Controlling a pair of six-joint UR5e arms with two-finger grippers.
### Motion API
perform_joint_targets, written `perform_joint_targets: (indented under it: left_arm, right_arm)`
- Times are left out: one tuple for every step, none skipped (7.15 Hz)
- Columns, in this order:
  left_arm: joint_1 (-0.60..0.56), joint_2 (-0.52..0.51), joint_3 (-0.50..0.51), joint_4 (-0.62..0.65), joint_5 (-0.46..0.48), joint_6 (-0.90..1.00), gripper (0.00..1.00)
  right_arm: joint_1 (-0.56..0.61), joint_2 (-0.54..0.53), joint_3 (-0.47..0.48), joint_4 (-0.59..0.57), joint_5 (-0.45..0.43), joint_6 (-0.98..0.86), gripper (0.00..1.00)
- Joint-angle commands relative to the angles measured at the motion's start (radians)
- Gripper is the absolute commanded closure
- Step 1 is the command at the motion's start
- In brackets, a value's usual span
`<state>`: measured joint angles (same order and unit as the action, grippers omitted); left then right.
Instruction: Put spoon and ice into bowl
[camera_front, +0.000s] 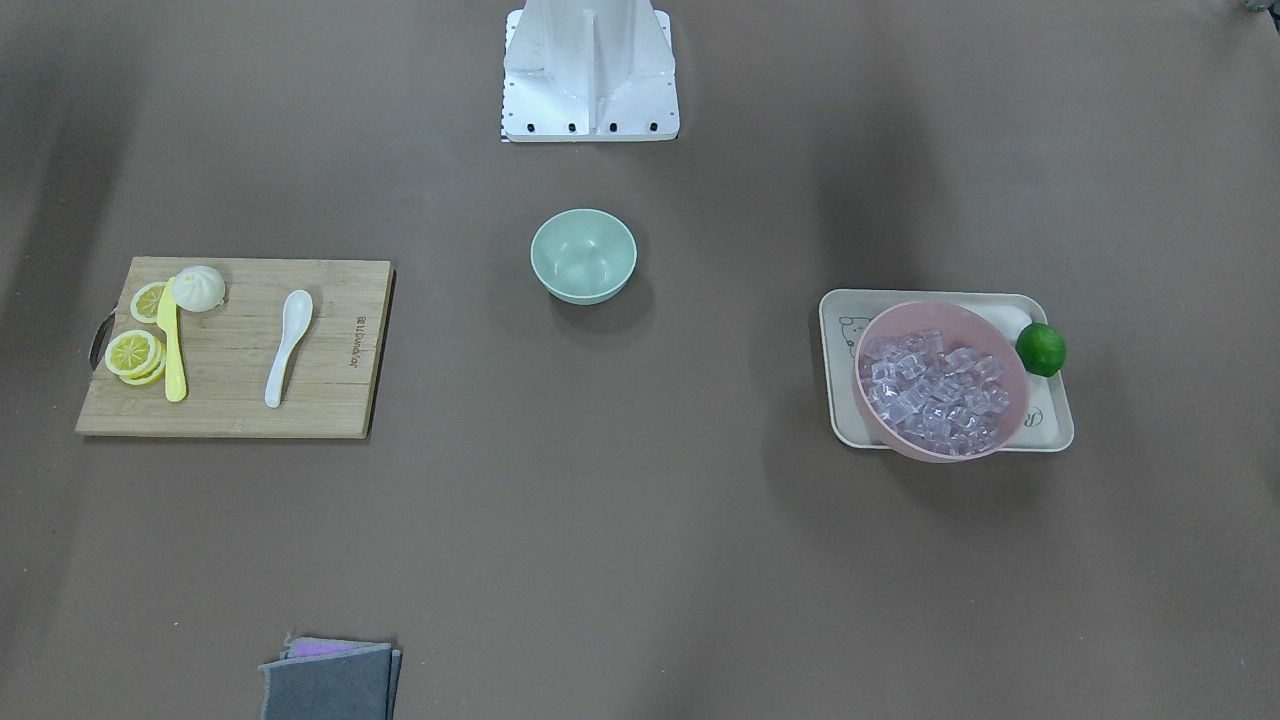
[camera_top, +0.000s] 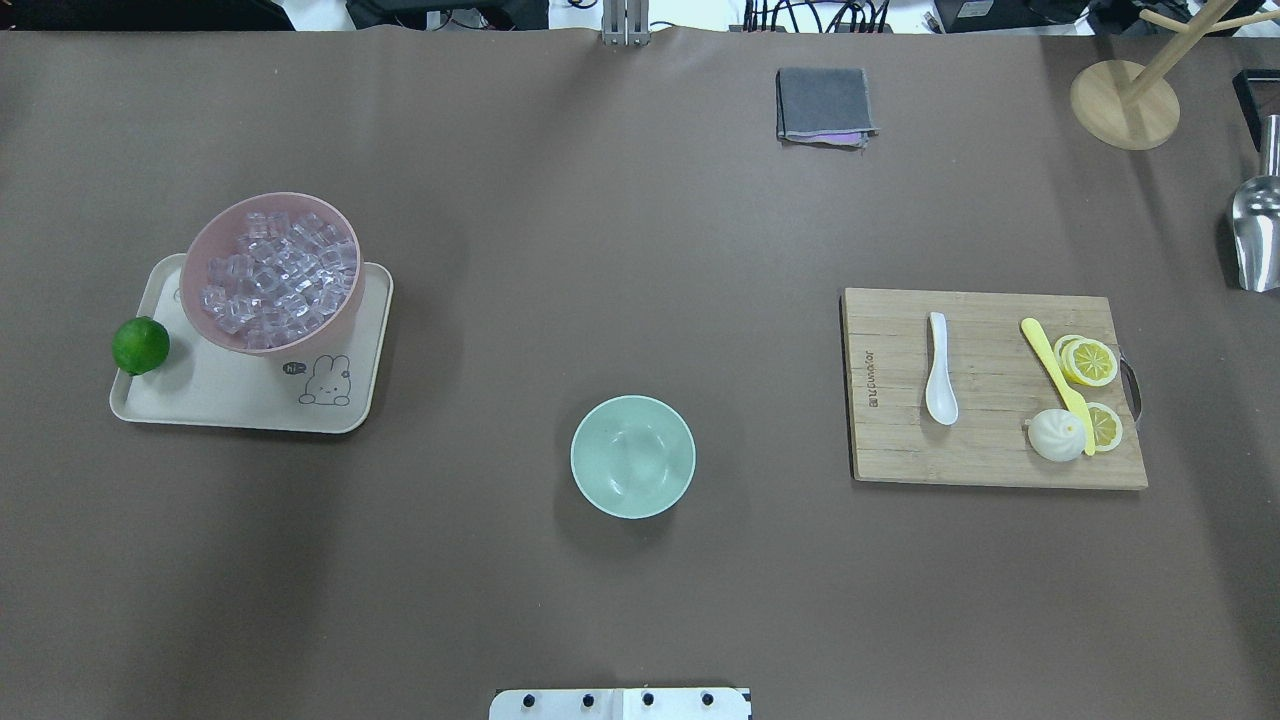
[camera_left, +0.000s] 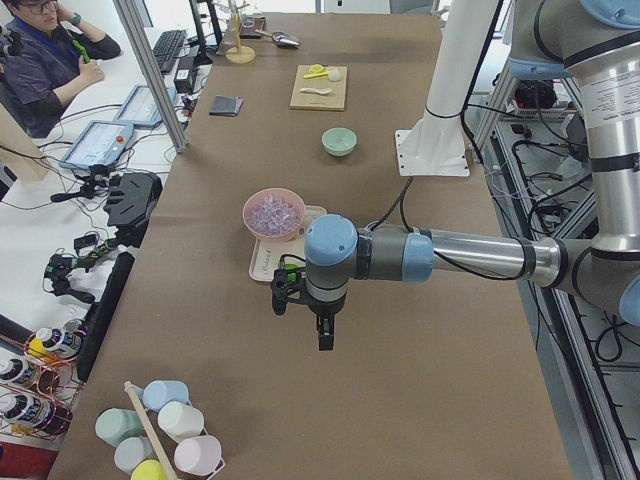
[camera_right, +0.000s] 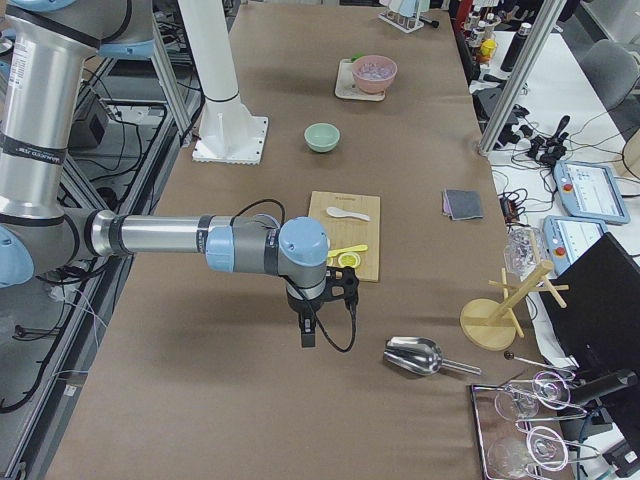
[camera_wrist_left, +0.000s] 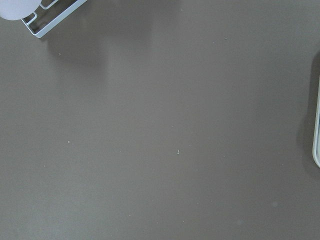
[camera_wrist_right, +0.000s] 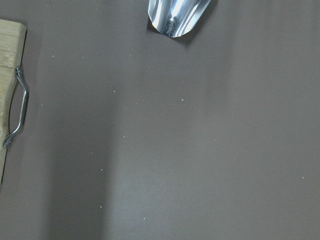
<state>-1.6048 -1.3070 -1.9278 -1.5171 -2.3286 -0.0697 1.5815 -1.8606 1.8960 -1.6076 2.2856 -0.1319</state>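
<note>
The white spoon (camera_top: 940, 370) lies on the wooden cutting board (camera_top: 990, 455) at the right of the overhead view, also seen from the front (camera_front: 288, 345). The mint-green bowl (camera_top: 632, 456) stands empty mid-table (camera_front: 583, 255). Clear ice cubes (camera_top: 280, 275) fill the pink bowl (camera_top: 205, 300) on the left (camera_front: 935, 390). The left gripper (camera_left: 325, 335) hangs above bare table short of the tray, seen only from the side. The right gripper (camera_right: 307, 335) hangs beyond the cutting board near the metal scoop. I cannot tell whether either is open or shut.
A yellow knife (camera_top: 1055, 375), lemon slices (camera_top: 1088, 362) and a white bun (camera_top: 1055, 436) share the board. The pink bowl sits on a beige tray (camera_top: 230, 400) with a lime (camera_top: 140, 345). A grey cloth (camera_top: 822, 105), wooden stand (camera_top: 1125, 100) and metal scoop (camera_top: 1258, 225) lie at the far side.
</note>
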Motion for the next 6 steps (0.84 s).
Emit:
perform_joint_targets:
  left_arm:
    - [0.0, 0.0, 0.0, 0.0, -0.003, 0.001, 0.01]
    - [0.0, 0.0, -0.006, 0.0, -0.003, 0.002, 0.01]
    - [0.0, -0.005, -0.01, -0.002, -0.002, 0.005, 0.01]
    - [0.0, -0.014, 0.0, -0.011, 0.0, 0.005, 0.01]
    - [0.0, -0.017, 0.006, -0.058, 0.0, 0.001, 0.01]
    - [0.0, -0.017, -0.002, -0.127, -0.005, -0.001, 0.01]
  right_arm:
    - [0.0, 0.0, 0.0, -0.002, 0.0, 0.0, 0.0]
    - [0.0, 0.0, -0.002, -0.002, 0.0, 0.0, 0.0]
    - [0.0, 0.0, -0.002, 0.002, 0.0, 0.0, 0.0]
    - [0.0, 0.0, 0.0, 0.005, 0.017, 0.0, 0.0]
    - [0.0, 0.011, 0.0, 0.029, 0.084, 0.0, 0.0]
    - [0.0, 0.006, -0.002, 0.172, 0.113, 0.003, 0.0]
